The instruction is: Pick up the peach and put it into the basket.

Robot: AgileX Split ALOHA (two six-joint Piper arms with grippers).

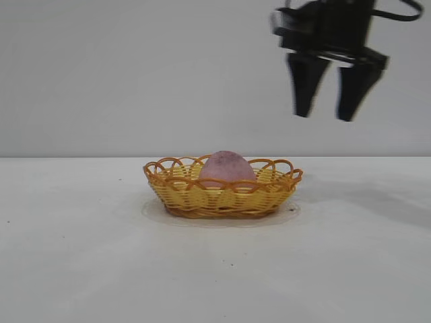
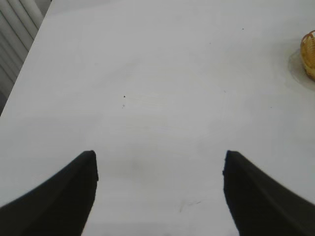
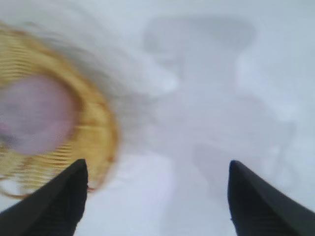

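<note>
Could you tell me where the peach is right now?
In the exterior view the peach sits inside the basket at the middle of the table, with the open right gripper up in the air, off to its right.

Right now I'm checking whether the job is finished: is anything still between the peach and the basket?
Nothing visible. The peach already sits inside the basket on the table. The right gripper hangs open above and to the right of it, holding nothing. The left gripper is open over bare table, away from the basket.
</note>
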